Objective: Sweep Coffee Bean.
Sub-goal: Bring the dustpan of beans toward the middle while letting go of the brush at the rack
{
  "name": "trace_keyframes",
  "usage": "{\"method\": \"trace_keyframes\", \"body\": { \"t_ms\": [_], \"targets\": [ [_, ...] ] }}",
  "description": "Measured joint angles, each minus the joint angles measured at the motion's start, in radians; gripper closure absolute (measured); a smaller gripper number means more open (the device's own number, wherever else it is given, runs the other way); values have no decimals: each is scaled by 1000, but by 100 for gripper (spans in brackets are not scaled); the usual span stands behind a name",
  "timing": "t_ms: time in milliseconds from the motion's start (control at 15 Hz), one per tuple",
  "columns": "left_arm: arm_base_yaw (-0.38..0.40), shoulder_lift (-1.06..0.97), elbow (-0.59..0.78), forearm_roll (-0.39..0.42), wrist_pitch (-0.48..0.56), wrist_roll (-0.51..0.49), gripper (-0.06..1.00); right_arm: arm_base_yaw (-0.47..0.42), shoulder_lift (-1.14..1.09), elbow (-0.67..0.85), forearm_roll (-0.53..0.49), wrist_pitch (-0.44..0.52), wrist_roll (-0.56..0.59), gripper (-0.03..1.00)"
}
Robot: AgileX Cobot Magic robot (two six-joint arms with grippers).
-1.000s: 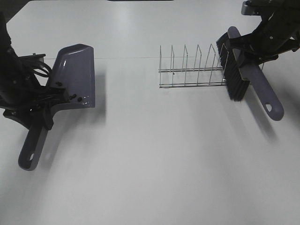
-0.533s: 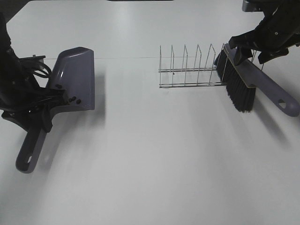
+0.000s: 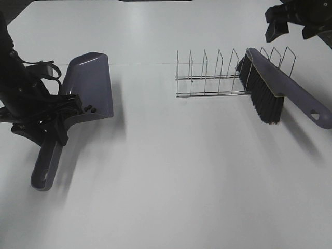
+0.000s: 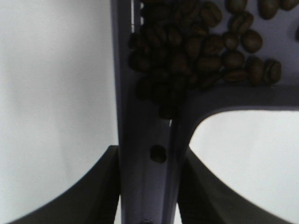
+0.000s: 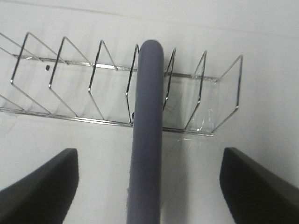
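Observation:
The purple dustpan [image 3: 89,85] is at the left, held by its handle in my left gripper [image 3: 58,118], which is shut on it. A few coffee beans [image 3: 88,108] show at the pan's back wall. The left wrist view shows a heap of coffee beans [image 4: 201,44] in the dustpan [image 4: 145,140], with the handle between my left gripper's [image 4: 149,186] jaws. The purple brush [image 3: 272,88] with black bristles rests on the right end of the wire rack [image 3: 207,78]. My right gripper [image 3: 290,25] is open, above and behind it. In the right wrist view the brush [image 5: 147,140] lies between the spread jaws of that gripper [image 5: 149,158].
The wire rack [image 5: 93,84] stands at the table's back, right of centre. A small dark speck [image 5: 48,68] lies inside it. The white table [image 3: 181,181] is bare in the middle and front. The brush's handle end [image 3: 315,114] reaches the right edge of the view.
My right gripper has let go of the brush, left it on the rack and drawn back and up. The left arm has shifted the dustpan slightly right and turned it.

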Motion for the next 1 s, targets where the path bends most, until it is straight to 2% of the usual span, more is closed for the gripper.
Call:
{"method": "trace_keyframes", "body": {
  "t_ms": [333, 600, 1000],
  "targets": [
    [-3, 48, 0, -43, -12, 13, 62, 0, -193, 13, -31, 50, 0, 24],
    [-47, 169, -52, -47, -31, 14, 62, 0, -420, 195, -36, 61, -3, 24],
    [-49, 216, -92, -64, -83, 15, 62, 0, -742, 547, -36, 50, -5, 24]
  ]
}}
